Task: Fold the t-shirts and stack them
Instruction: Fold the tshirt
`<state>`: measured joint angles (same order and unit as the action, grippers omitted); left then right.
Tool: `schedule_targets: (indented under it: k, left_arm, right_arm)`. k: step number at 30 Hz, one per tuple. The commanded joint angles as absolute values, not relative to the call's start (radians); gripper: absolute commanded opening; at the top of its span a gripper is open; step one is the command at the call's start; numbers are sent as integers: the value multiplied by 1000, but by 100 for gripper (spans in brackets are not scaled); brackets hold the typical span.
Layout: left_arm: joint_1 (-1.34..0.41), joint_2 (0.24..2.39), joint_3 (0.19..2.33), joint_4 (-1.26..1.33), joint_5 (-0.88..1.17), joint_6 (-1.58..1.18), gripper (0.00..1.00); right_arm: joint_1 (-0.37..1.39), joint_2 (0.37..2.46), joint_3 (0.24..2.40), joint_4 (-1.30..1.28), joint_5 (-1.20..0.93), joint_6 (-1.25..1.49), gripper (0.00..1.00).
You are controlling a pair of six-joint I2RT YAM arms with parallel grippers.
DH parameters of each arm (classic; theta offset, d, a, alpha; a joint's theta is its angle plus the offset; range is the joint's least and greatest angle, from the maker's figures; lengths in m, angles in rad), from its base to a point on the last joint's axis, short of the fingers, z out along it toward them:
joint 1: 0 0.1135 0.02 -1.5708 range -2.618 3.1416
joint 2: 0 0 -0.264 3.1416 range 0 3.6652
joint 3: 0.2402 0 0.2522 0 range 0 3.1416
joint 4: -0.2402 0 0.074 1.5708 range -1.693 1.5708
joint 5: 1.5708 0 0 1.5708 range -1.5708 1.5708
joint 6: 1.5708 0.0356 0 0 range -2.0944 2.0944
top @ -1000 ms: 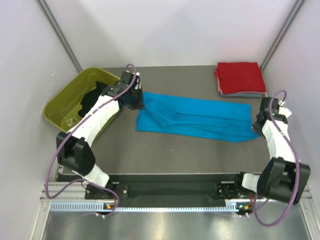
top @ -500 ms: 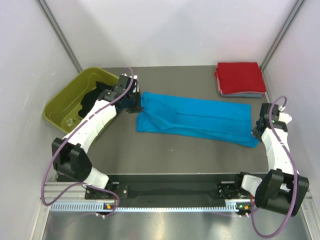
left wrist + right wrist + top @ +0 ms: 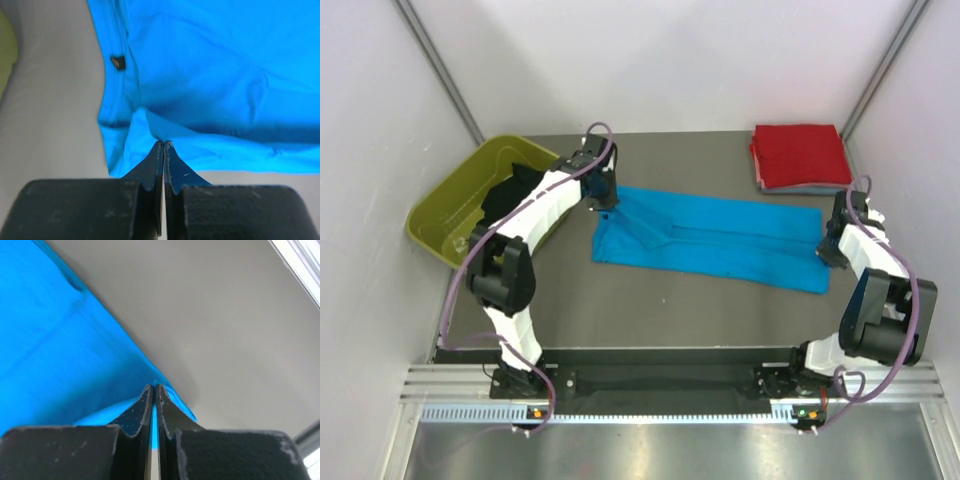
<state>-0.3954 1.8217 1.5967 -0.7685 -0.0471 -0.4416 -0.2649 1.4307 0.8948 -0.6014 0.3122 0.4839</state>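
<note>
On the surface (image 3: 670,300), from above: the turquoise t-shirt (image 3: 720,235) is lying across the middle as a long, flat band, reaching almost to the right edge.
Band ends, from above: the left hand (image 3: 607,195) is sitting at the band's far-left corner and the right hand (image 3: 830,250) at its right end.
Far right corner, from above: the red t-shirt (image 3: 800,155) is resting folded on a grey-blue t-shirt (image 3: 805,189), well apart from the band.
Left edge, from above: the olive tub (image 3: 445,215) is holding a black t-shirt (image 3: 505,195).
Left wrist view: the left hand is pinching shut on a small raised tuck of turquoise cloth (image 3: 210,75).
Right wrist view: the right hand is clamping closed on the cloth's edge, a sliver of turquoise showing between its fingers (image 3: 142,412).
Handling, as a judgement: the shirt is looking light, soft and limp, so it is likely sagging wherever it is unsupported and sliding out of a thin pinch.
Where to hold: corners and hems, where the cloth is doubling up, are probably giving the surest bite.
</note>
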Motion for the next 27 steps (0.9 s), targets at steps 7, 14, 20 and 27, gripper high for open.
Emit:
schedule_targets:
  k: [7, 14, 20, 27]
  left_arm:
    - [-384, 1948, 1758, -847, -150, -416, 0]
    - [-371, 1991, 1799, -851, -163, -403, 0]
    - [-370, 2028, 1835, -839, -150, -397, 0]
    - [-368, 2066, 1862, -853, -149, -403, 0]
  right_arm:
    - [-236, 1592, 1052, -511, 301, 411, 0]
    - [-227, 1667, 1104, -506, 293, 417, 0]
    - [-226, 1690, 1134, -505, 304, 422, 1]
    - [-225, 1720, 1150, -508, 308, 420, 3]
